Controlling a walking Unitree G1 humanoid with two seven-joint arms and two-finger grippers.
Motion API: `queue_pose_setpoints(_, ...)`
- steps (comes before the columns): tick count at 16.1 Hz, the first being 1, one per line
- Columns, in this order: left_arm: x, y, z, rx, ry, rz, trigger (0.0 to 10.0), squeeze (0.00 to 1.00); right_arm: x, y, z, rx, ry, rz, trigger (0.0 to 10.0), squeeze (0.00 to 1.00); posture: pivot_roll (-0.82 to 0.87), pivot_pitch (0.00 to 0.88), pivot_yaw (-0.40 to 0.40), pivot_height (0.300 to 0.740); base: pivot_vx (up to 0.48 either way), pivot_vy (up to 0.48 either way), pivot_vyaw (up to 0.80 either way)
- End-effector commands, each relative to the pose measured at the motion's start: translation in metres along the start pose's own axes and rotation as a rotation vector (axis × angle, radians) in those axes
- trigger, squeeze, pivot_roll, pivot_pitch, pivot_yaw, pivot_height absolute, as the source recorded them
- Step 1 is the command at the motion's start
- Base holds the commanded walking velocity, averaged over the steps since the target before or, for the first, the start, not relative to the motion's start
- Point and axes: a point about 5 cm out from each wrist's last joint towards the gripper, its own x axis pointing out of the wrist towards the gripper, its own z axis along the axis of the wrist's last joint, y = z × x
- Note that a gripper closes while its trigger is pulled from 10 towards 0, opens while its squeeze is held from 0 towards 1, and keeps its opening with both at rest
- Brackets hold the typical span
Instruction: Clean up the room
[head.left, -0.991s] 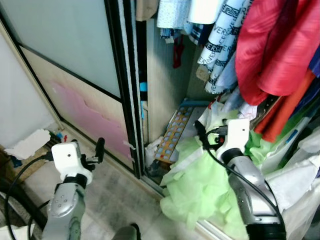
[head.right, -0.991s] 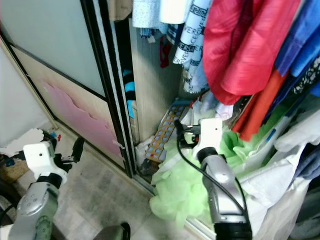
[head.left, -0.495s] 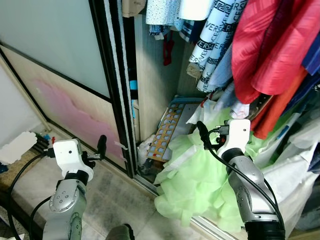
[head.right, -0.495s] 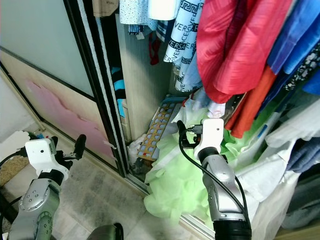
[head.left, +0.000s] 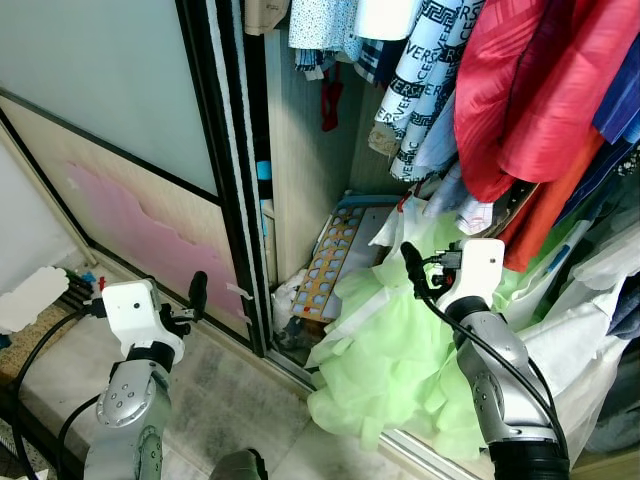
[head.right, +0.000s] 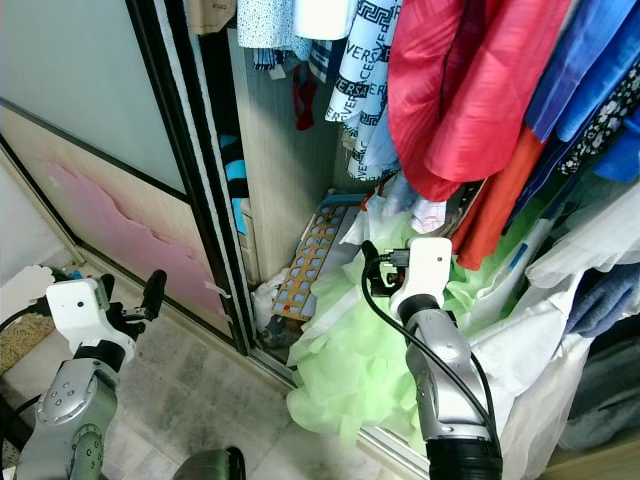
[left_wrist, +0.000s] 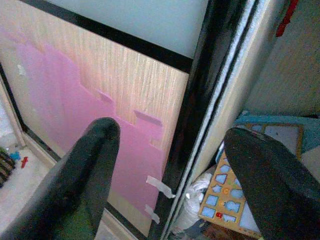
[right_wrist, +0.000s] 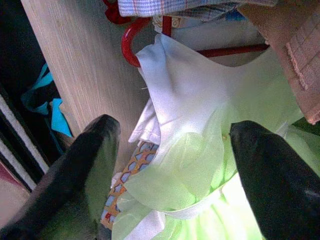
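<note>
The grey tiled floor (head.left: 215, 400) runs up to the wardrobe's sliding-door track (head.left: 300, 365). Past the left gripper's (head.left: 195, 295) spread jaws, a colourful foam puzzle mat (head.left: 335, 262) leans on the wardrobe floor with a crumpled white bag (head.left: 287, 298) at its foot. Below the right gripper's (head.left: 412, 268) parted jaws, a pale green dress (head.left: 390, 365) spills over the track onto the tiles.
</note>
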Motion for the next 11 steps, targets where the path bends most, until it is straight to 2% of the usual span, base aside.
queue_pose_setpoints(1, 0.002, -0.003, 0.001, -0.010, 0.003, -0.016, 10.0, 0.00, 0.003, -0.001, 0.002, -0.002, 0.005, -0.002, 10.0, 1.00, -0.06, 0.000, -0.025, 0.740, 0.000, 0.000, 0.00)
queue_pose_setpoints(2, 0.002, -0.004, 0.000, -0.032, 0.007, -0.029, 10.0, 1.00, 0.003, 0.000, 0.002, 0.001, 0.000, 0.001, 10.0, 1.00, -0.06, 0.000, -0.025, 0.740, 0.000, 0.000, 0.00)
queue_pose_setpoints(5, 0.005, -0.008, 0.002, -0.016, 0.007, -0.068, 10.0, 1.00, 0.004, -0.002, 0.003, 0.008, 0.000, -0.007, 10.0, 1.00, -0.05, 0.000, -0.044, 0.740, 0.000, 0.000, 0.00)
queue_pose_setpoints(8, 0.011, -0.010, 0.009, 0.048, -0.009, -0.088, 10.0, 1.00, 0.007, 0.000, 0.005, 0.006, -0.009, 0.003, 10.0, 1.00, -0.04, 0.000, -0.058, 0.740, 0.000, 0.000, 0.00)
queue_pose_setpoints(10, 0.012, -0.003, 0.011, 0.045, -0.006, -0.055, 10.0, 1.00, 0.010, 0.002, 0.005, 0.006, -0.010, 0.012, 10.0, 1.00, -0.03, 0.000, -0.062, 0.740, 0.000, 0.000, 0.00)
queue_pose_setpoints(11, 0.008, 0.002, 0.007, 0.015, 0.010, -0.027, 10.0, 1.00, 0.010, 0.003, 0.006, 0.005, -0.014, 0.017, 10.0, 1.00, -0.04, 0.000, -0.045, 0.740, 0.000, 0.000, 0.00)
